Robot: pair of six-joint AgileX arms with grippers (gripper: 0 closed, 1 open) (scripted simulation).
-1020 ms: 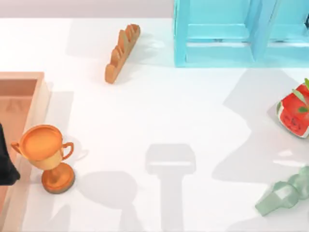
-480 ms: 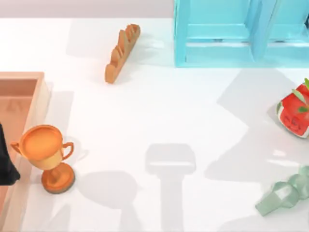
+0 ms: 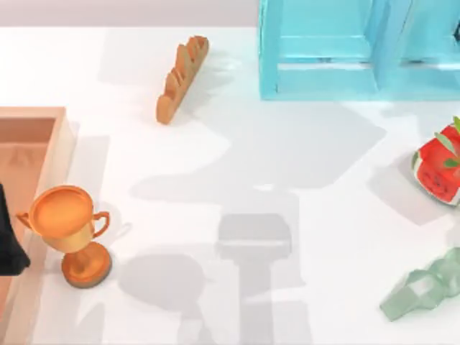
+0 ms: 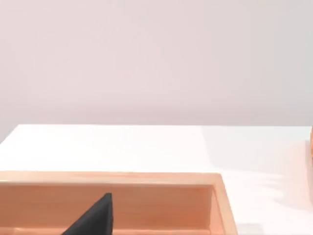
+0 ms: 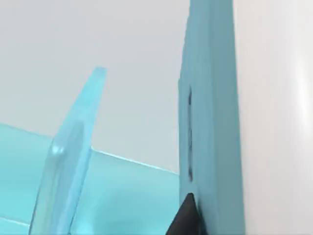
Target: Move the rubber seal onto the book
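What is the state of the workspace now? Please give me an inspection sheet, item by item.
Surface: white table, arm shadows on it.
Job's things: nothing seen.
Clutter: wooden tray and orange trophy at left; brown ridged piece and light-blue shelf frame at the back; red fruit block and pale green looped strip at right.
Grippers: left gripper at the wooden tray; right gripper close against the shelf frame.
Cables: nothing seen.
Surroundings: plain pale wall.
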